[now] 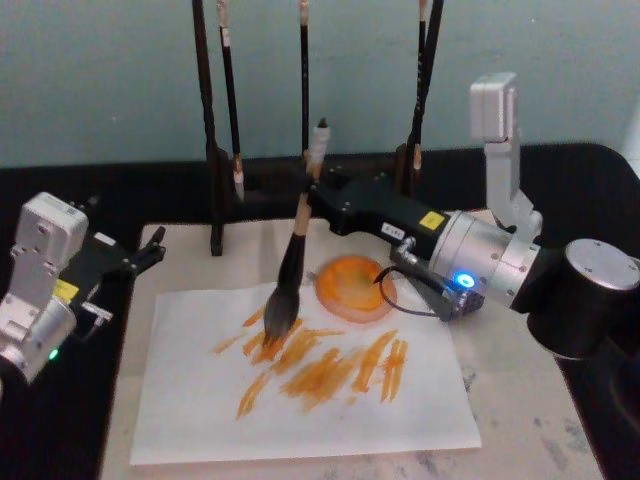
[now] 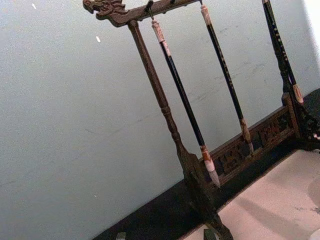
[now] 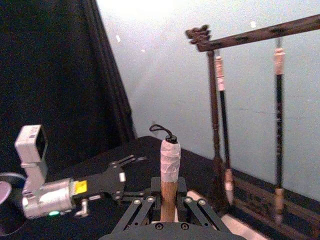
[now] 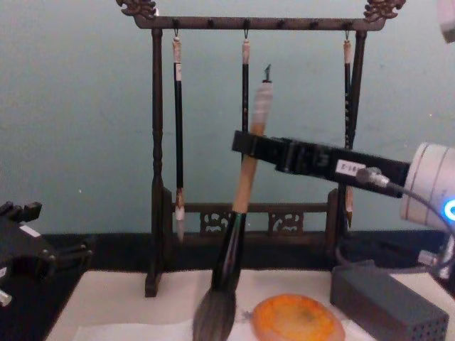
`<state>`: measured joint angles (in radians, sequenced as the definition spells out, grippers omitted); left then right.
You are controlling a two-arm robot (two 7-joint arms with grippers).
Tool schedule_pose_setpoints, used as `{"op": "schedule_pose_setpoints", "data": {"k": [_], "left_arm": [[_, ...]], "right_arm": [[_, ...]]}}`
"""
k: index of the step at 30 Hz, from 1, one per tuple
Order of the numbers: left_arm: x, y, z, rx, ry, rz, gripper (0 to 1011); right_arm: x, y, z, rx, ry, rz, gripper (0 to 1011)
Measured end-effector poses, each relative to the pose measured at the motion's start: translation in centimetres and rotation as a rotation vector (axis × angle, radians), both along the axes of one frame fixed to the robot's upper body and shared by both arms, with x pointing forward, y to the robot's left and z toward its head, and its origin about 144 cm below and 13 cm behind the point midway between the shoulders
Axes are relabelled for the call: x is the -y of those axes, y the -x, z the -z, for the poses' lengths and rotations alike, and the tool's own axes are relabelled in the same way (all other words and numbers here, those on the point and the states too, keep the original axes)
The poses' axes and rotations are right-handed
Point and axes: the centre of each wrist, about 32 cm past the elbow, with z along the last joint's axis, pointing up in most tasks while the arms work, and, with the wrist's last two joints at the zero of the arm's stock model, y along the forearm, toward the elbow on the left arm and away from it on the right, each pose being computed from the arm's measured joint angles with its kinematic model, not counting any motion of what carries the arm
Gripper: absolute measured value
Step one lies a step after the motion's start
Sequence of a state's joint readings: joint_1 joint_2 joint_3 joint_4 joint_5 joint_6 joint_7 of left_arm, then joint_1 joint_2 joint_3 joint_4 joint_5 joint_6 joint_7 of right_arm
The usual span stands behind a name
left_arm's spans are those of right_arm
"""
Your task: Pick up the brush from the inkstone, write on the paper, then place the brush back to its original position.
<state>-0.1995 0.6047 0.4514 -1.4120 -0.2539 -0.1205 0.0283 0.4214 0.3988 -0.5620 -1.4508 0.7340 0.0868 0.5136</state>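
R gripper jaws clamped on brush handle; brush tilted, bristles touching paper at orange strokes, near inkstone. L gripper parked left, jaws apart.

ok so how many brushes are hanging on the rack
3 on the rack: one by its left post, one in the middle, partly behind the thick brush, and one by its right post.
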Motion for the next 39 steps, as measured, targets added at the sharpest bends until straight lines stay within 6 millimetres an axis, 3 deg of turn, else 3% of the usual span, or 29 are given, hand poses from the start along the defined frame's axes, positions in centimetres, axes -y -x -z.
{"op": "schedule_pose_setpoints", "data": {"k": [24,39], "left_arm": [[0.0,0.0,0.0,0.000,0.000,0.000,1001],[0.0,0.0,0.0,0.000,0.000,0.000,1001]], "right_arm": [[-3.2,0.0,0.7,-0.020,0.007,-0.123,176],[-3.6,-0.3,1.8,-0.057,0.020,-0.132,176]]}}
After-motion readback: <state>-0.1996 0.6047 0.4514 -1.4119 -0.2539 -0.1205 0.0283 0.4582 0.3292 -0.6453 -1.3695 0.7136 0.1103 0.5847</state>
